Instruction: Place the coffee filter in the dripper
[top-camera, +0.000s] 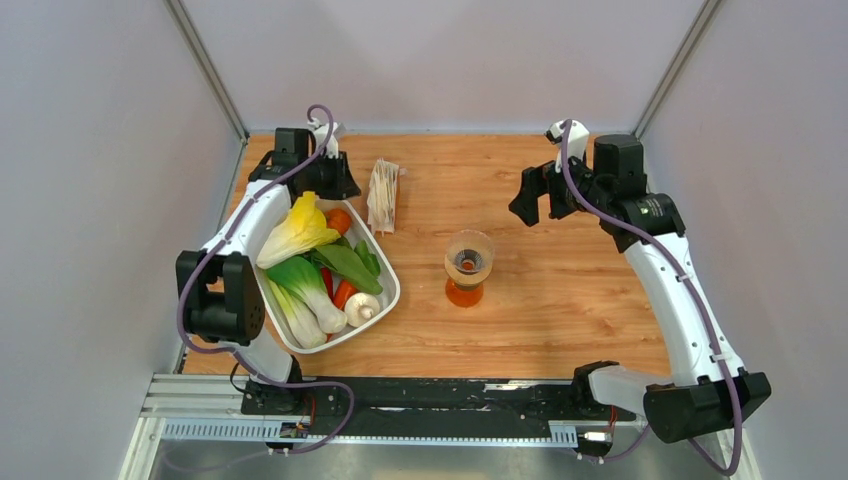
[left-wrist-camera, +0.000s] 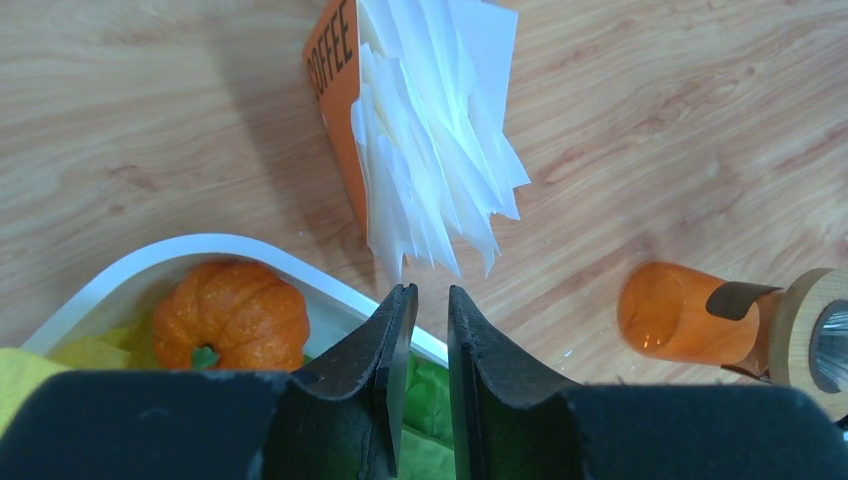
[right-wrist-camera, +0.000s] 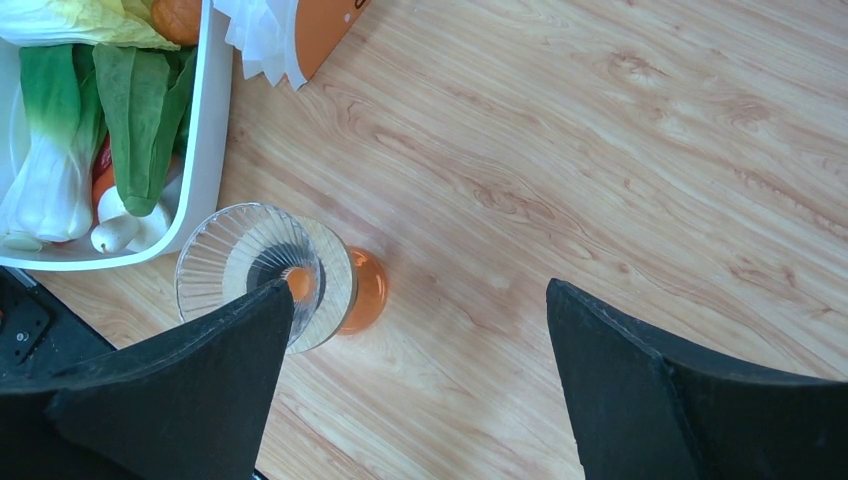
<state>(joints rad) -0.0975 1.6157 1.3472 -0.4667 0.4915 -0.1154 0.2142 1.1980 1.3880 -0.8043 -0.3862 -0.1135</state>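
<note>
The dripper (top-camera: 468, 256), a clear ribbed cone with a tan ring collar, sits on an orange glass vessel (top-camera: 465, 293) at the table's middle; it also shows in the right wrist view (right-wrist-camera: 235, 262). A bundle of white filter papers in an orange "COFFEE" pack (top-camera: 383, 195) lies at the back left; no single filter lies apart from it. My left gripper (top-camera: 335, 183) hovers just short of the papers' tips (left-wrist-camera: 430, 130); its jaws (left-wrist-camera: 428, 292) stand a narrow gap apart, empty. My right gripper (top-camera: 533, 203) is wide open and empty, above bare wood right of the dripper (right-wrist-camera: 420, 300).
A white tub (top-camera: 392, 290) of toy vegetables stands at the left, its rim (left-wrist-camera: 200, 245) just under my left fingers, with an orange pumpkin (left-wrist-camera: 230, 312) inside. Grey walls enclose the table on three sides.
</note>
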